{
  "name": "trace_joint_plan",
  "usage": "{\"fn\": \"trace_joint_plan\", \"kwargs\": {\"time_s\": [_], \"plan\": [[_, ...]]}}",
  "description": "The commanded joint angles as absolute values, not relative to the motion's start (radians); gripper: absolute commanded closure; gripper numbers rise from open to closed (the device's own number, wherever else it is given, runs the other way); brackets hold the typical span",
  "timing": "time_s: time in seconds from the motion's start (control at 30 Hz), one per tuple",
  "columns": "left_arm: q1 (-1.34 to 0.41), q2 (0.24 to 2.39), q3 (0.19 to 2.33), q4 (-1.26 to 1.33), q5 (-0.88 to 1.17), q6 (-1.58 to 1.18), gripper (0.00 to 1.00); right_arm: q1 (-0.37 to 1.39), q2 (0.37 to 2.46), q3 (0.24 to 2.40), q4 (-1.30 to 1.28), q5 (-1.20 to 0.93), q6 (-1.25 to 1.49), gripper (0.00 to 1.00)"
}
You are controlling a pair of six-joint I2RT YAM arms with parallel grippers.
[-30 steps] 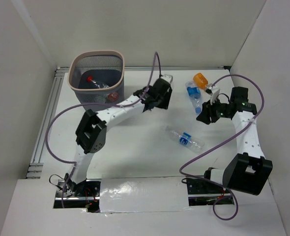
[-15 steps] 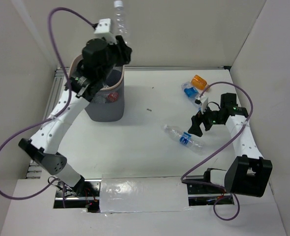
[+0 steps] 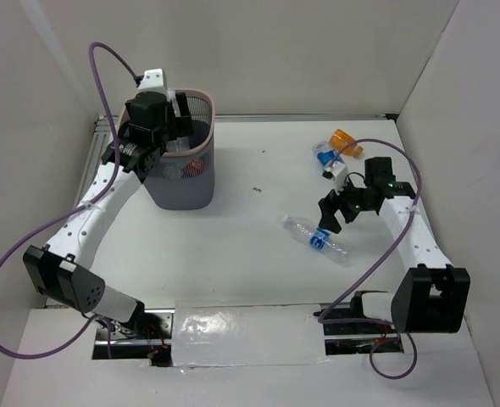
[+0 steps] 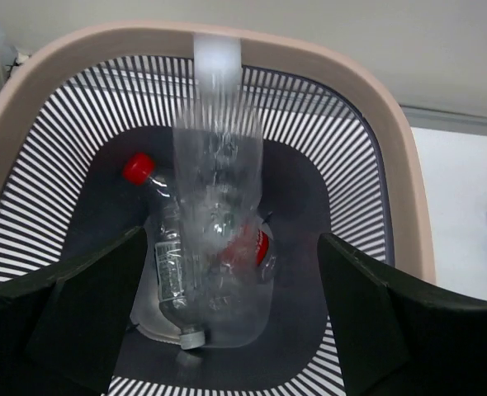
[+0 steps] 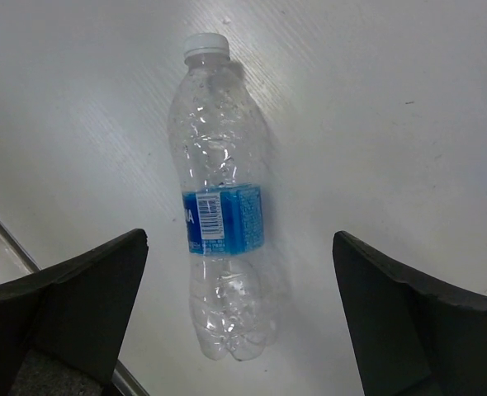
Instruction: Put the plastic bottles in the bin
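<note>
The blue-labelled bottle (image 5: 223,216) lay flat on the tabletop (image 5: 375,124), well apart from the bin (image 3: 186,182) and nearest the right arm. From the right wrist, it sat below and between the right fingers (image 5: 70,305), which were spread wide, held nothing and touched nothing. Its long axis ran across the line along which those fingers close, with the white cap pointing away from the wrist. The body lay a little toward one finger rather than dead centre. We judged that the coming move turned on this: a straight descent with a slight sideways correction should bring the fingers around the label band.

Over the bin, the left fingers (image 4: 87,313) were likewise wide apart and gripped nothing. Between them a clear bottle (image 4: 217,190) hung inside the bin's mouth, its pale end toward the far rim. It was streaked with blur, so we took it to be dropping free, though we could not be sure. A red-capped bottle (image 4: 165,239) lay on the bin's floor. Another bottle (image 3: 326,157) lay on the tabletop beyond the right arm.
</note>
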State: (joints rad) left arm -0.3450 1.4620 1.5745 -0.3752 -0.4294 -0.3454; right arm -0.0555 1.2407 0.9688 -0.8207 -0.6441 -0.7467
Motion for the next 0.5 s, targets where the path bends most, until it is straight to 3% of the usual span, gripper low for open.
{"fn": "trace_joint_plan", "kwargs": {"time_s": [0.0,0.33,0.47], "plan": [[-0.325,1.417,1.595,-0.319,-0.436,-0.319,0.03,-0.009,1.268,0.974,-0.755,-0.54,-0.726,0.0],[-0.385,1.303,1.649,-0.33,-0.267,-0.264,0.03,0.037,1.33,0.913,-0.715,-0.483,-0.77,0.0],[-0.442,1.194,1.493,-0.249,0.024,-0.236,0.04,0.086,1.339,0.893,-0.747,-0.522,-0.808,0.0]]}}
